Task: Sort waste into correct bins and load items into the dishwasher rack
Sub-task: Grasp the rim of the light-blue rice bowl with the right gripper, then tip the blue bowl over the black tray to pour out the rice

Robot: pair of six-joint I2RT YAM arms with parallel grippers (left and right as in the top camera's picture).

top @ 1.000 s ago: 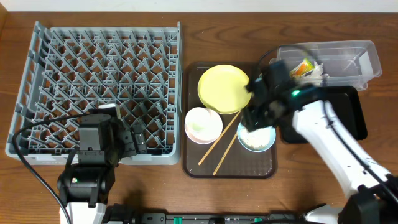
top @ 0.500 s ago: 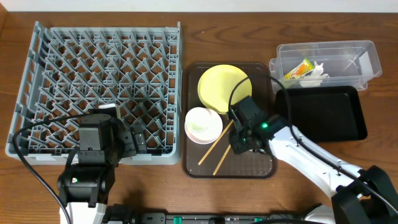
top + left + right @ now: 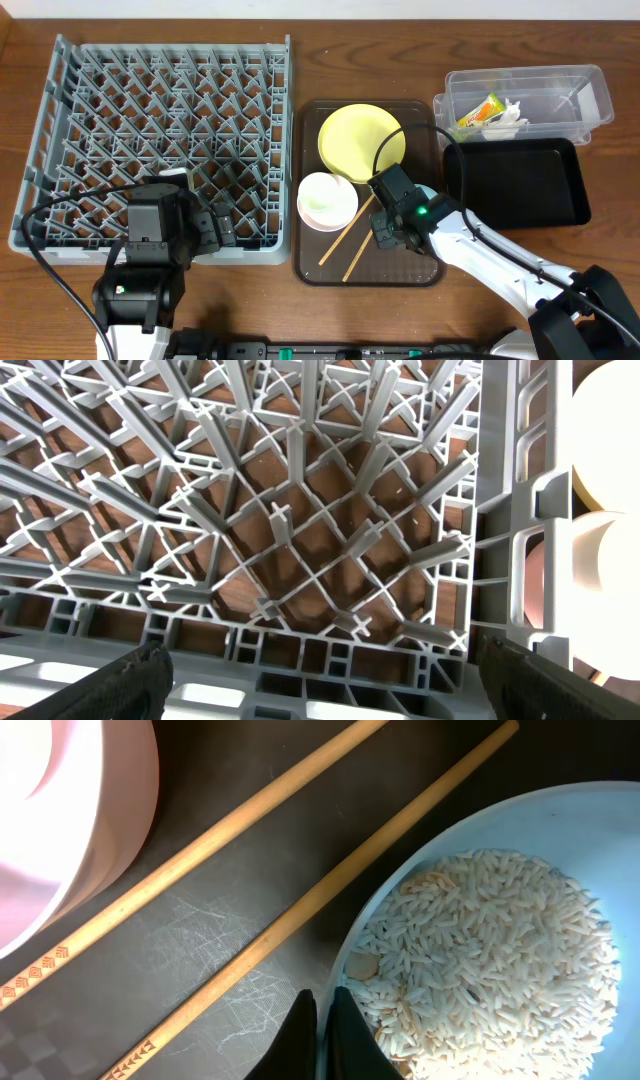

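The right hand [image 3: 322,1030], over the serving tray a second ago, has clenched on the rim of the crumb-filled light blue bowl [image 3: 590,830] toward the serving tray's [image 3: 420,272] near-right corner (left hand [image 3: 330,680] idle, released), so emptying it likely follows.

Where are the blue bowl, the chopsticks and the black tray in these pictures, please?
blue bowl [image 3: 540,820]: right wrist view, bare inner wall near the far rim.
chopsticks [image 3: 200,850]: right wrist view, middle of the upper stick.
black tray [image 3: 520,185]: overhead view, bare floor at its centre.
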